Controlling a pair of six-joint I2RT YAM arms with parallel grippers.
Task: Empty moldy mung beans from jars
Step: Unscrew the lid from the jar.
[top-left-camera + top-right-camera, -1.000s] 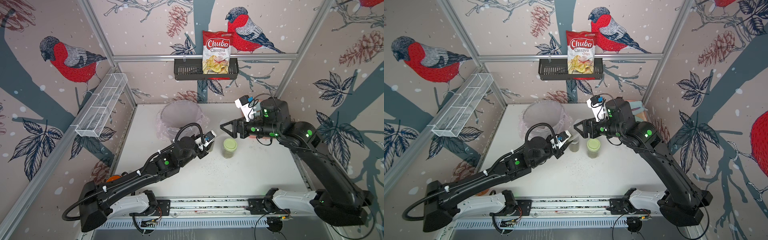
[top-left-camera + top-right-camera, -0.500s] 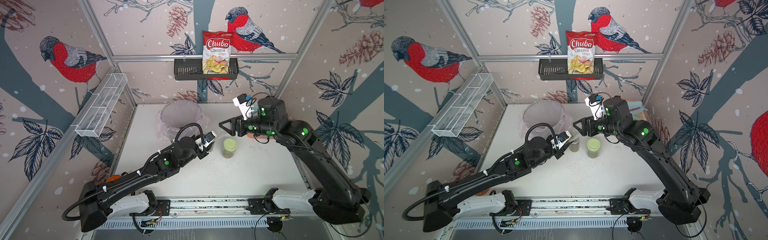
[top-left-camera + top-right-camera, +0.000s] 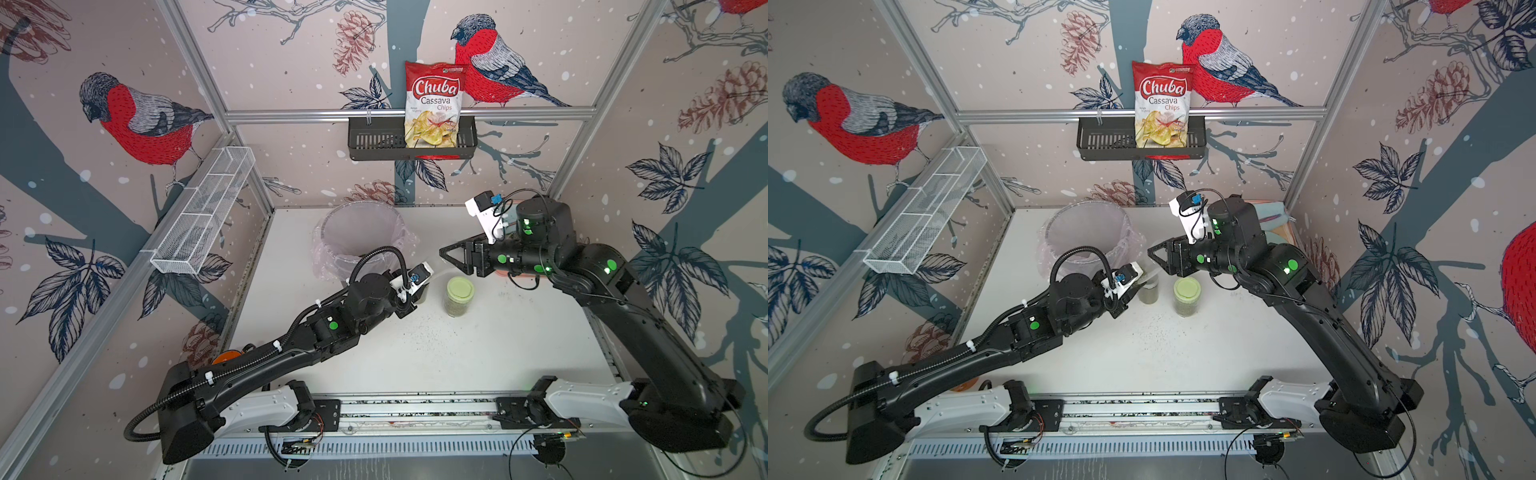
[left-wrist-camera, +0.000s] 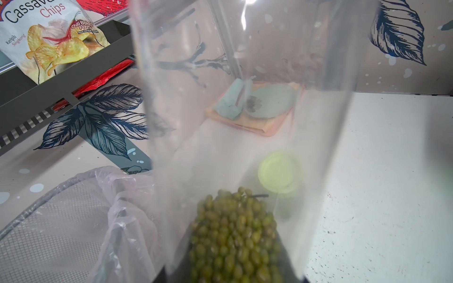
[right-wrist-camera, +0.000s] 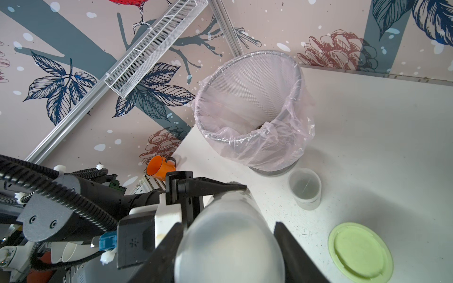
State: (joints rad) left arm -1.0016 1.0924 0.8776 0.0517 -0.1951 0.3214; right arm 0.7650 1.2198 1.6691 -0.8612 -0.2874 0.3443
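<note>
Just left of the green-lid jar (image 3: 459,296), the left hand (image 3: 1136,286) stays clenched on the tilted tube (image 5: 230,245), with the beans (image 4: 232,232) pooled at its held end. Behind the jar, the right hand (image 3: 442,252) has moved in and narrowed around the tube's top. I cannot tell whether it grips.

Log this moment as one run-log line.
left gripper: shut on tall tube, mung beans inside | right gripper: jaws flank tube's free end, contact unclear | green-lid jar: standing on table

Bullfinch-patterned wallpaper (image 3: 137,120) encloses a white tabletop (image 3: 478,353).
</note>
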